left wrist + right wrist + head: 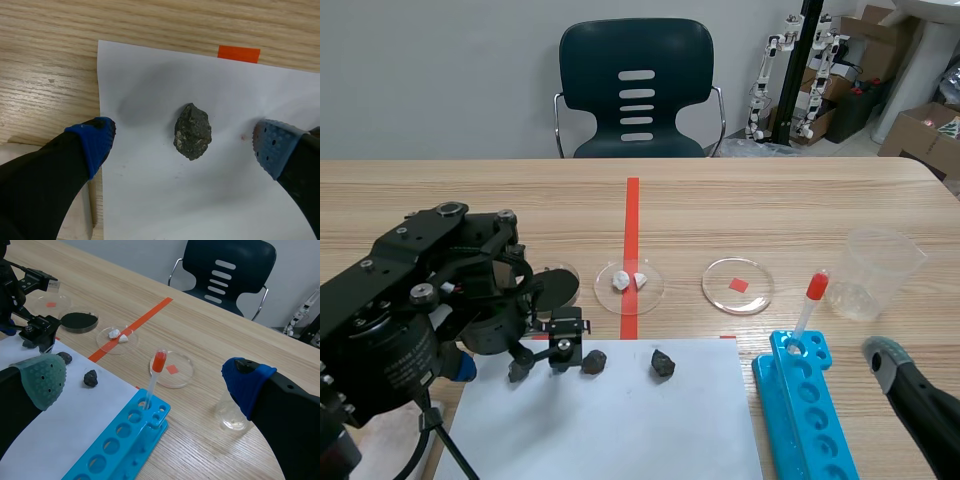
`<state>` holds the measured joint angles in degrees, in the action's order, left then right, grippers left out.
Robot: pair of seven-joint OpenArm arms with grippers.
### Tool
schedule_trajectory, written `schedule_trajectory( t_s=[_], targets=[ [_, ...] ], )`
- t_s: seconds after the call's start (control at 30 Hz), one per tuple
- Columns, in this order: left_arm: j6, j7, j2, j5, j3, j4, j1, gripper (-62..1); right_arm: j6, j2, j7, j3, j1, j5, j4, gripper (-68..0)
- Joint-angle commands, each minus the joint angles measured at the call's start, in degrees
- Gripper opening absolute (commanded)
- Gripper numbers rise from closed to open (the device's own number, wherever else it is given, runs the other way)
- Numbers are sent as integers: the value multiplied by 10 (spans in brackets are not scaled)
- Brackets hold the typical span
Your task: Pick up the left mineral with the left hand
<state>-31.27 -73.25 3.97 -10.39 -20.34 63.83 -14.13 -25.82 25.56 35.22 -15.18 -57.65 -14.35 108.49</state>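
The left mineral, a dark grey speckled lump, lies on the white paper. My left gripper is open above it, with one blue pad on each side and neither touching the stone. In the scene view this mineral sits between the left gripper's fingers. A second dark mineral lies further right on the paper. My right gripper stands open and holds nothing; its grey-green fingertip shows at the table's near right.
Four petri dishes sit beyond the paper: one with dark powder, one with white pieces, two over red marks. A blue rack holds a red-bulbed pipette. A clear cup stands at the right.
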Motion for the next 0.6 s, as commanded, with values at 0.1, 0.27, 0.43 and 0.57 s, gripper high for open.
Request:
schedule_trajectory(
  t_s=[0.1, 0.27, 0.43, 0.57],
  targets=[
    [1, 0, -3, 1, 0, 7, -7, -179, 0, 6, 6, -2, 4, -6, 8, 4],
    [1, -1, -3, -5, 0, 7, -11, -266, 0, 6, 6, -2, 4, -6, 8, 4],
    [1, 0, -3, -5, 0, 7, -13, -351, 0, 6, 6, -2, 4, -6, 8, 4],
    [1, 0, -3, -5, 0, 7, -13, -417, 0, 6, 6, -2, 4, -6, 8, 4]
  ],
)
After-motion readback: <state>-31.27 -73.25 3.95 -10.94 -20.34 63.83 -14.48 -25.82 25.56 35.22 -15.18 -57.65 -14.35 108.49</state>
